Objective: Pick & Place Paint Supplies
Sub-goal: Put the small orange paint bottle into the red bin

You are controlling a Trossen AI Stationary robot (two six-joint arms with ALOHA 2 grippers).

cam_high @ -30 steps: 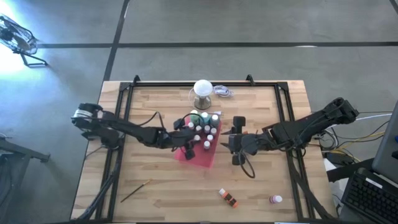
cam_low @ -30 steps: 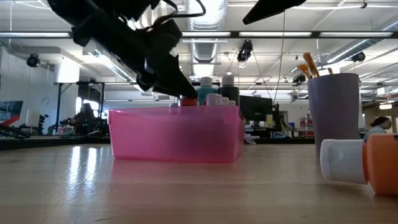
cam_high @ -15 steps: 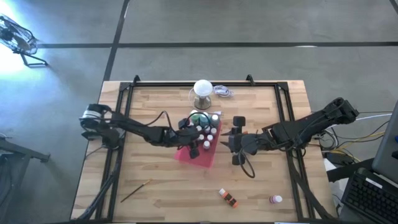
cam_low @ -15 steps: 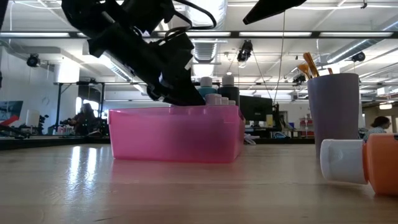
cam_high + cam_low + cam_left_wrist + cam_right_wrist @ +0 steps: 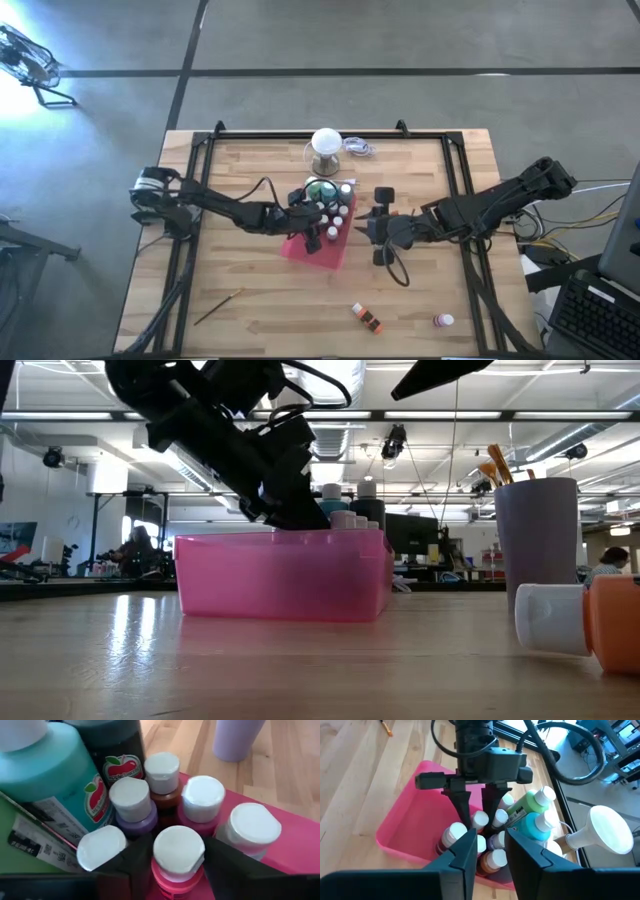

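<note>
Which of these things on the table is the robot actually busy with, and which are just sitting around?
Part of the job:
- small white-capped paint bottles in the pink tray
- teal bottle

Just lying about:
- orange bottle lying loose
- pink bottle lying loose
- loose brush
- white ball-topped stand
- lilac cup with brushes

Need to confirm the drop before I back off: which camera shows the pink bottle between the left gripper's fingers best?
Left wrist view: the pink bottle fills the foreground between the left gripper fingers, standing in the tray. Right wrist view shows only caps from afar; high view tiny dots; low view hides it behind the tray wall.
</note>
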